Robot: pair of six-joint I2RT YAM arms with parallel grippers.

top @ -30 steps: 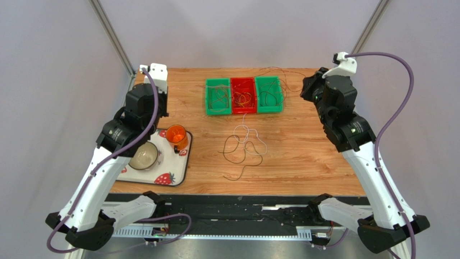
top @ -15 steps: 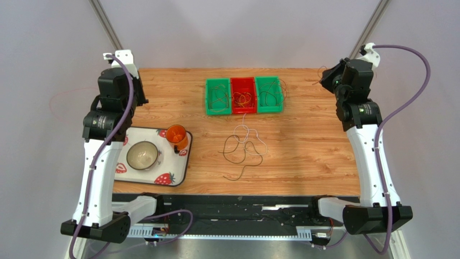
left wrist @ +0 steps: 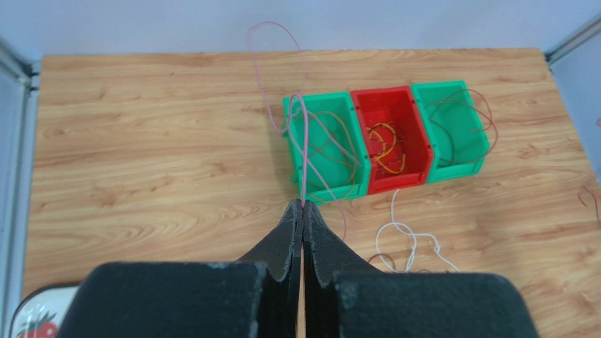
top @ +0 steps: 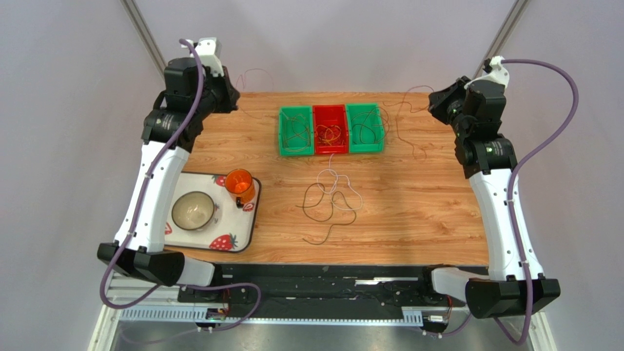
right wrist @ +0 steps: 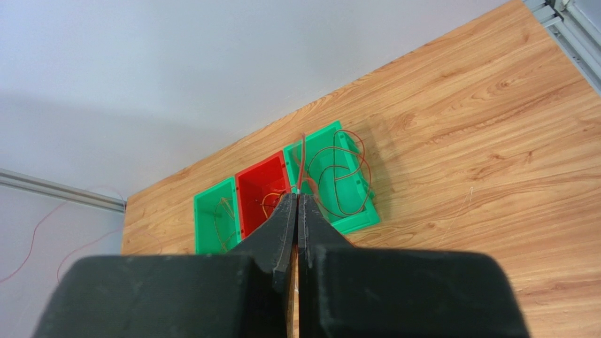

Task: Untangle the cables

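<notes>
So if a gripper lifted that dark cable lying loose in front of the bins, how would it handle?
Probably floppy: the dark cable lies in loose curls on the table. Likely very light, being so thin. It seems to cross the whitish cable, so that may drag along.

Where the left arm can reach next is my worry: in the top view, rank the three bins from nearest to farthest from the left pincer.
1. Nearest the left pincer: left green bin, row's left end.
2. Next: red bin, middle.
3. Farthest: right green bin, right end.
</notes>
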